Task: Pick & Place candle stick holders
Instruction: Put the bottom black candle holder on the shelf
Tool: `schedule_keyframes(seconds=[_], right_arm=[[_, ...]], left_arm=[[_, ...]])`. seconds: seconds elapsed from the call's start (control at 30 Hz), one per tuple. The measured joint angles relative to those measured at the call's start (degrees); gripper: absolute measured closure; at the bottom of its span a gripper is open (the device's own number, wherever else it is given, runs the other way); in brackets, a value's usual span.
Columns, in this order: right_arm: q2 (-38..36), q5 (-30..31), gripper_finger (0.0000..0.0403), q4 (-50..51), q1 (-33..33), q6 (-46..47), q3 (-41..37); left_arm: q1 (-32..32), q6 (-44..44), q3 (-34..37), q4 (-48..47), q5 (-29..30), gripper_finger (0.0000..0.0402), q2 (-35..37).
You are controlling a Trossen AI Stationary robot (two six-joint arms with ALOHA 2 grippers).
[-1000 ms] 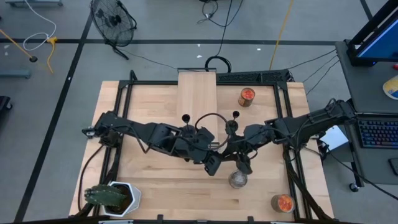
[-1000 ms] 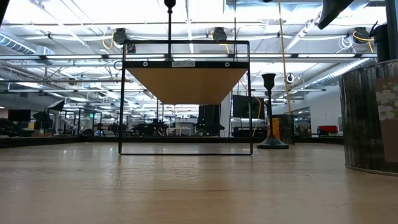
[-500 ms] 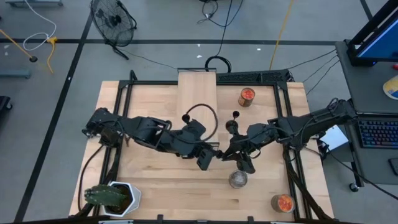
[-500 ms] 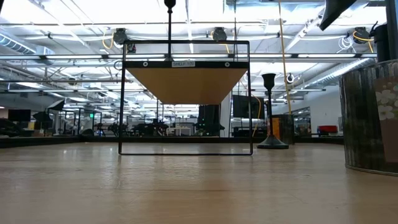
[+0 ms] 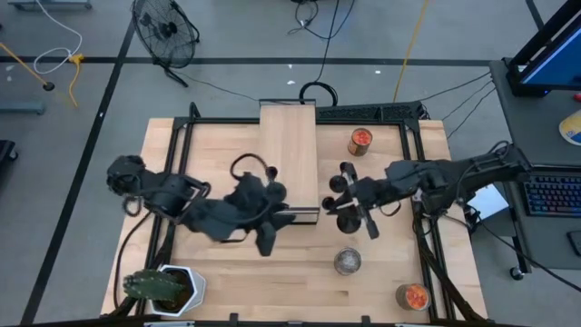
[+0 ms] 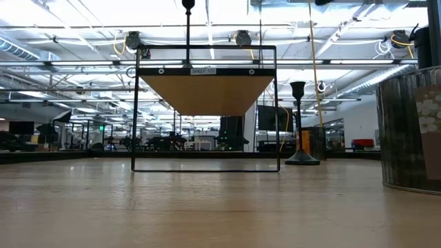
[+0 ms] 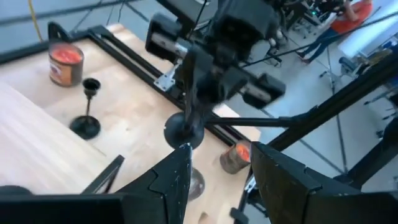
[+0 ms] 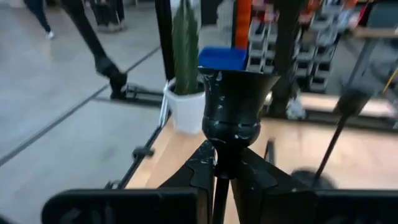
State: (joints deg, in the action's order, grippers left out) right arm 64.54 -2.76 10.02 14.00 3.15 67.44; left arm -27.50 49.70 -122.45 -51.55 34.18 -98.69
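a black candle stick holder (image 8: 235, 106) (thin stem, tiny cup top) sits pinched in the right gripper (image 5: 334, 205) near the table's centre; left gripper (image 7: 217, 171) spread; glass jar (image 5: 360, 141) holds orange contents by the far edge.

R gripper (image 5: 334, 205) jaws clamped; L gripper (image 5: 292, 216) parted.

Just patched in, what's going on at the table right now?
The right gripper is shut on a candle holder, holding it by the stem above the table, near the shelf board. The left gripper faces it from close by, fingers apart, holding nothing. Another holder stands on the table beside an orange jar.
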Motion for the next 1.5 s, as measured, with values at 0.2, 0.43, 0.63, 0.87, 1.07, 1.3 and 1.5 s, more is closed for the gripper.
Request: schedule_keyframes(seconds=[0.2, 0.43, 0.63, 0.87, 1.07, 1.3, 1.5], right_arm=[[-0.26, -0.17, 0.0378, -5.97, -3.16, -3.61, 0.0], [1.76, -0.29, 0.0378, -12.12, -7.34, -4.53, 0.0], [5.02, -0.31, 0.0378, -17.77, -9.97, -4.53, -0.02], [8.57, -0.2, 0.0378, -23.74, -12.78, -4.51, -0.04], [11.25, -0.08, 0.0378, -24.89, -15.02, -3.08, -0.04], [12.24, 0.01, 0.0378, -25.76, -15.63, -2.35, -0.07], [12.15, 4.49, 0.0378, -27.24, -15.6, -1.86, -2.86]], left_arm=[[-2.31, 1.35, 0.0, -10.26, 6.66, 0.0231, 1.94], [-4.12, 3.41, 0.0, -19.99, 11.95, 0.0231, 3.87], [-5.08, 8.15, 0.0, -28.2, 14.5, 0.0231, 5.76], [-6.42, 13.72, 0.0, -37.22, 16.09, 0.0231, 6.98], [-7.24, 14.1, 2.54, -38.42, 18.45, 0.0232, 9.21], [-7.19, 20.57, 17.32, -35.0, 17.83, 0.0232, 16.78], [-6.83, 19.56, 34.41, -21.77, 17.14, 0.0232, 26.16]])
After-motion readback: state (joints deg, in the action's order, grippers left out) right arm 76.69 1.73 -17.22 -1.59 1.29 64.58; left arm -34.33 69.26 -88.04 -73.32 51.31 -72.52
